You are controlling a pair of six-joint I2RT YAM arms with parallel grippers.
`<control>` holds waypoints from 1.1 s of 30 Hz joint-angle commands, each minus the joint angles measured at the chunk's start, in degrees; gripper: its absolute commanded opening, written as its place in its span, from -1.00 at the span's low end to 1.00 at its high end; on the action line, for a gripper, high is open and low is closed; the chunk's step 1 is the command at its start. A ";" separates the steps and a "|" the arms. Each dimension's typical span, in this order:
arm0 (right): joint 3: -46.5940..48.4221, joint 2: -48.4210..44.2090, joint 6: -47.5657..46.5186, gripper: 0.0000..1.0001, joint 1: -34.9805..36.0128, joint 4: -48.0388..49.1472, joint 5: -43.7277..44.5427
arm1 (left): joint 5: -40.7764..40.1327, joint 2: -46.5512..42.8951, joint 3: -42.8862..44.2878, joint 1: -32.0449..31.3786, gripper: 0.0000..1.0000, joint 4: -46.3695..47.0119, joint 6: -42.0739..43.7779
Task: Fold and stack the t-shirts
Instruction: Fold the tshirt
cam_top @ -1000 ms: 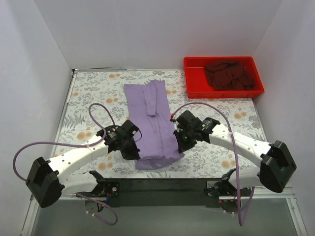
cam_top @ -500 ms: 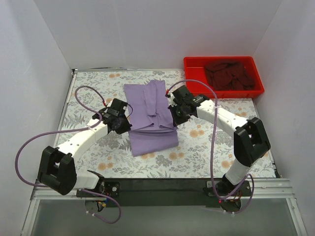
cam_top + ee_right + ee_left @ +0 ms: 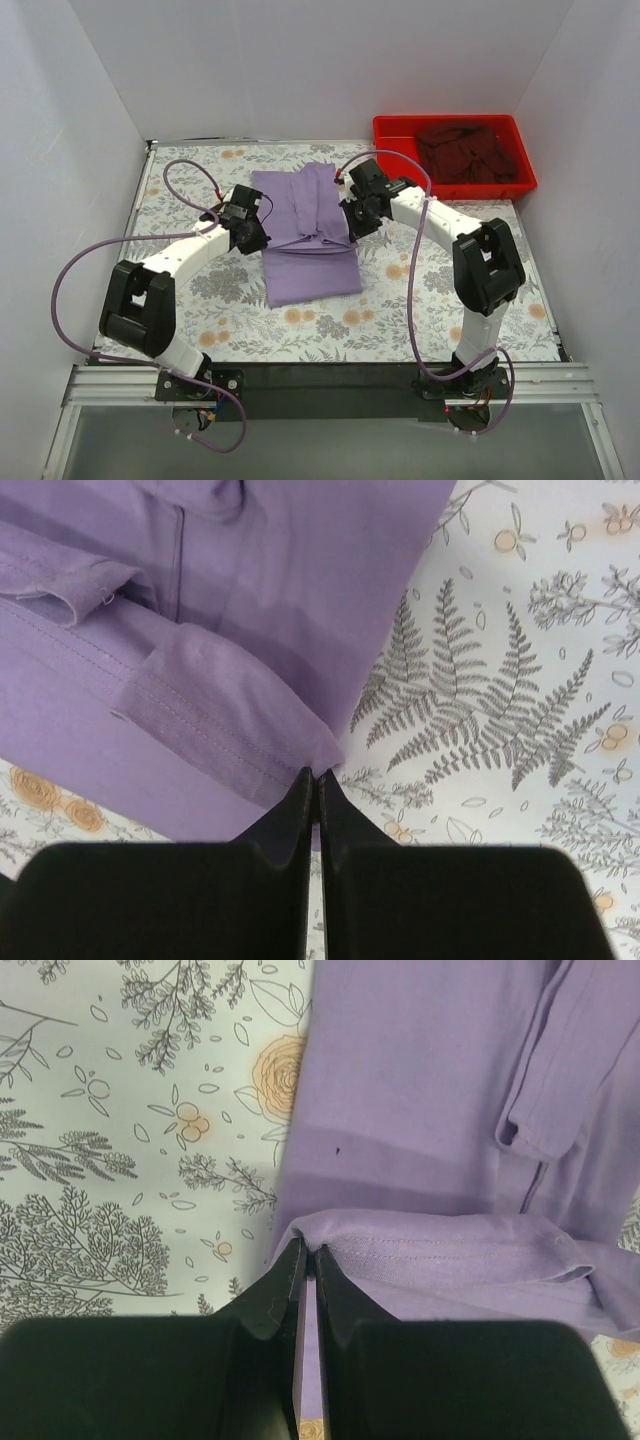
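To the left of the red plastic tray (image 3: 455, 187), on the floral-printed table (image 3: 190, 190), lies the pale lavender cloth t-shirt (image 3: 305, 240). It is a long strip with its sleeves tucked in and its near end doubled over toward the far end. The left gripper (image 3: 256, 238) and the right gripper (image 3: 350, 226) stand at the two corners of the raised hem (image 3: 440, 1245), the right one nearer the tray. In the wrist views each claw has its fingers pressed together with only a sliver of gap, pinching a hem corner.

The step in hand appears to be a partial crosswise fold. To do it well, both corners should travel level and at equal pace, land square across the shirt's middle, and be let go only once the cloth lies flat. A lag on either side would likely skew the fold.

The cloth looks soft and matte, stitched along the hem, with one sleeve edge curled. Inside the tray sits the dark maroon cloth t-shirt (image 3: 465, 150), crumpled and not yet folded.
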 commanded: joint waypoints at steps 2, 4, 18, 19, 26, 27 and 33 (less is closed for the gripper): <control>3.74 2.70 -2.20 -0.97 -0.87 1.87 0.07 | -2.70 2.57 3.79 1.26 -1.00 2.81 1.70; 4.45 4.11 -2.29 -0.97 -1.13 2.31 -0.11 | -2.87 3.99 4.23 1.26 -1.00 3.25 1.70; 2.70 -0.96 0.08 0.00 -0.70 6.08 3.92 | -2.26 -0.13 2.75 0.12 0.33 3.61 2.23; 1.30 -2.38 0.52 0.00 0.00 8.00 4.80 | -2.52 -1.53 2.30 -0.58 0.33 3.08 1.87; -15.03 -12.41 5.00 -0.34 4.14 21.11 2.62 | -2.61 -8.05 -4.20 -13.83 0.11 3.33 -4.89; -16.11 -12.41 5.27 -0.39 5.19 22.25 2.18 | -1.39 -7.53 -5.25 -14.73 -0.01 4.12 -5.42; -21.73 -9.52 7.38 -0.51 6.87 28.93 -1.87 | 1.08 -1.03 -7.46 -19.83 -0.32 6.77 -7.10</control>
